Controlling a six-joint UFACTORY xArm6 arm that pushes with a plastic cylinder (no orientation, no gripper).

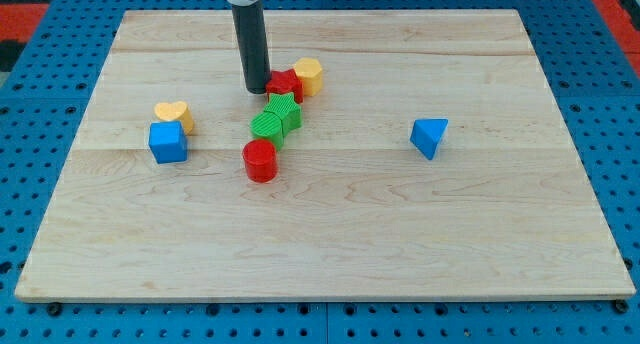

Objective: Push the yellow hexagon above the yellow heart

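The yellow hexagon [309, 75] lies near the board's top centre, touching a red star [283, 85] on its left. The yellow heart [174, 115] lies at the view's left, just above a blue cube [167, 142]. My tip [257, 89] rests on the board right beside the red star's left side, about 50 px left of the yellow hexagon and well right of the heart.
Two green blocks [276, 118] sit just below the red star, and a red cylinder [260, 160] lies below them. A blue triangle [429, 137] lies alone at the view's right. The wooden board [320, 254] ends in blue pegboard on all sides.
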